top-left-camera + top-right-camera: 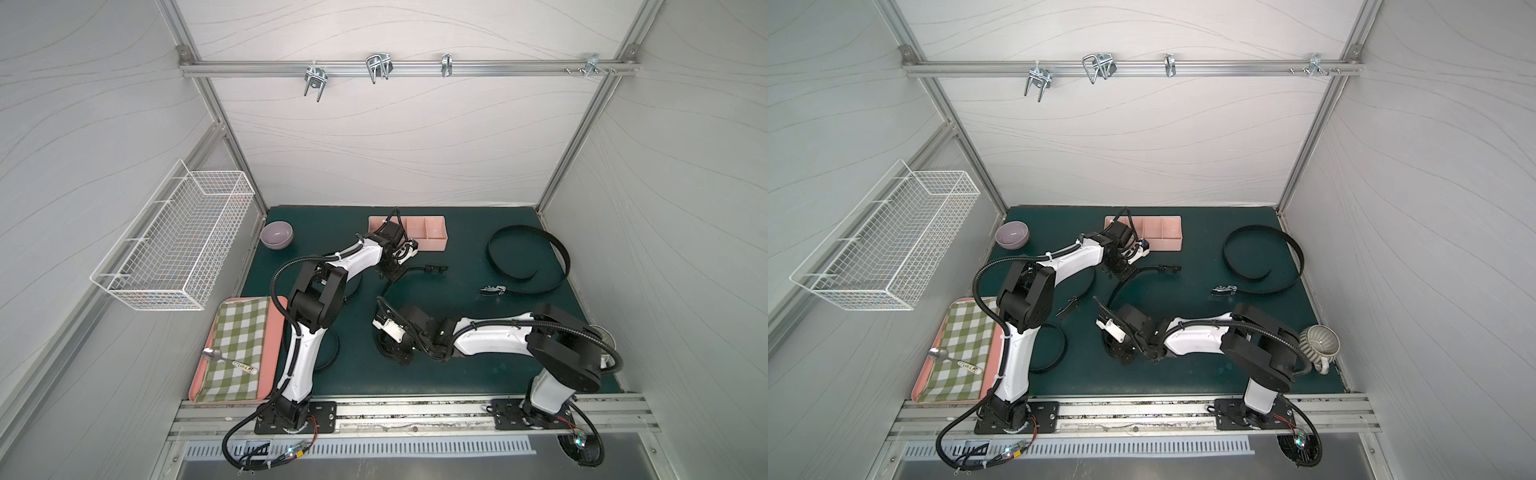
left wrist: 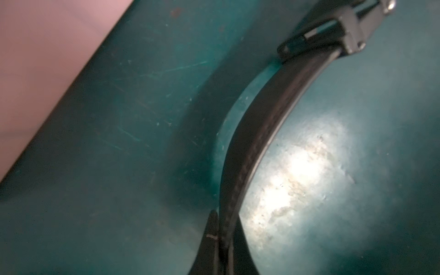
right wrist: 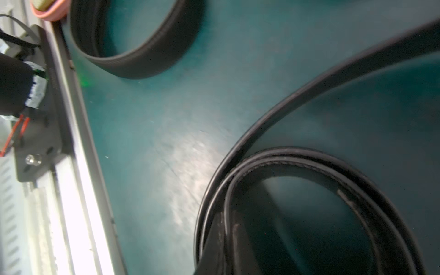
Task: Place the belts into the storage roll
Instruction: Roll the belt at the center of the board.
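The pale-pink storage roll (image 1: 428, 235) (image 1: 1163, 232) stands at the back of the green mat, its left part hidden by my left wrist. One black belt runs from its buckle (image 1: 432, 269) (image 2: 345, 31) in a curve towards the front. My left gripper (image 1: 390, 276) (image 2: 223, 238) is shut on its strap (image 2: 262, 131) beside the storage roll (image 2: 47, 59). My right gripper (image 1: 392, 351) (image 3: 228, 238) is shut on the same belt's coiled end (image 3: 309, 162). A second belt (image 1: 528, 257) lies in a wide loop at the right. A third belt (image 1: 1054, 349) (image 3: 142, 64) loops beside my left arm.
A purple bowl (image 1: 276, 235) sits at the back left. A flat pink tray (image 1: 276, 332) with a green checked cloth and a spoon (image 1: 214, 354) lies front left. A ribbed mug (image 1: 1318, 343) stands at the right edge. A white wire basket (image 1: 174, 245) hangs on the left wall.
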Robot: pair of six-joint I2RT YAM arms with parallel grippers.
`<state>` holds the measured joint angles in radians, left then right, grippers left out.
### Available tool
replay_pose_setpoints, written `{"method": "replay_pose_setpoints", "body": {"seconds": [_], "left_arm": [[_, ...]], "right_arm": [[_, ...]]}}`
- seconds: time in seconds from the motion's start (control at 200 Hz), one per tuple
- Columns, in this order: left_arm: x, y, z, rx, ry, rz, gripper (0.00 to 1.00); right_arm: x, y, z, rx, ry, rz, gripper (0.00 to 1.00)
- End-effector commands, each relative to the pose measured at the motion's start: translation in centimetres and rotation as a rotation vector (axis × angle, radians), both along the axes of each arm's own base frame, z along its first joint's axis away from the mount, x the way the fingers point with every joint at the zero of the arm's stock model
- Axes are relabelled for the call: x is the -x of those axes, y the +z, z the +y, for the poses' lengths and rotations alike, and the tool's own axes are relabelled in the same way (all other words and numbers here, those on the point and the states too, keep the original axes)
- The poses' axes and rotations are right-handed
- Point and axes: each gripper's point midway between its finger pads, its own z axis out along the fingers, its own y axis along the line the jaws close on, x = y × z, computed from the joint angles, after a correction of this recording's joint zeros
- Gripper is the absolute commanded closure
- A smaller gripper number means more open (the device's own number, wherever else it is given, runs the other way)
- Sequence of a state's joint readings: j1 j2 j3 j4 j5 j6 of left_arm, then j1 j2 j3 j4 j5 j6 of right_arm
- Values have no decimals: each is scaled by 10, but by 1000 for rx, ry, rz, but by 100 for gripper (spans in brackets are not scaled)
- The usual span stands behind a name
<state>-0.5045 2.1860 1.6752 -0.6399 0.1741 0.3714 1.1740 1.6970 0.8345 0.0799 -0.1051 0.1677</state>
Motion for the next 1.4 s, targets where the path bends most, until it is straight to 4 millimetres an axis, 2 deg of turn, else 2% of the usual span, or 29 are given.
{"method": "replay_pose_setpoints", "body": {"seconds": [0.0, 0.085, 0.2, 0.31, 0.32, 0.35, 0.465, 0.605, 0.71, 0.805, 0.94, 1.075, 1.135, 1.255, 1.285, 1.375, 1.395], "left_arm": [[-12, 12, -24, 53, -65, -51, 100], [-14, 8, -31, 40, -82, -53, 100], [-23, 8, -32, 27, -81, -72, 100], [-24, 5, -32, 19, -87, -67, 100], [-28, 11, -35, 30, -89, -83, 100], [-29, 14, -38, 40, -88, -83, 100], [-23, 17, -50, 61, -103, -75, 100], [-8, 14, -79, 56, -158, -86, 100], [-8, 17, -100, 83, -159, -94, 100], [-11, 19, -110, 114, -133, -75, 100], [-14, 18, -114, 142, -43, -40, 100], [-17, 14, -104, 138, 83, 1, 100], [-18, 18, -100, 152, 118, 14, 100], [-25, 46, -88, 183, 194, -31, 73], [-28, 58, -80, 189, 229, -56, 62], [-43, 89, -42, 205, 398, -127, 39], [-41, 89, -29, 198, 446, -122, 33]], "right_arm": [[11, -17, -14, 52, 1, 26, 96], [16, -24, -33, 75, -14, 19, 95], [23, -23, -58, 98, -31, 1, 95], [27, -20, -73, 98, -48, -12, 95], [27, -20, -74, 97, -48, -12, 95], [27, -19, -75, 93, -51, -17, 95], [25, -19, -69, 69, -40, -34, 95], [22, -13, -46, 9, -19, -51, 95], [23, -5, -25, -22, 7, -74, 95], [24, -1, -14, -31, 17, -83, 95], [24, -9, -20, -35, -8, -87, 95], [27, -22, -35, -36, -39, -75, 94], [27, -26, -40, -36, -54, -71, 94], [27, -30, -45, -38, -78, -68, 94], [26, -30, -46, -39, -82, -67, 94], [26, -31, -46, -40, -90, -65, 94], [26, -32, -47, -37, -91, -64, 94]]}}
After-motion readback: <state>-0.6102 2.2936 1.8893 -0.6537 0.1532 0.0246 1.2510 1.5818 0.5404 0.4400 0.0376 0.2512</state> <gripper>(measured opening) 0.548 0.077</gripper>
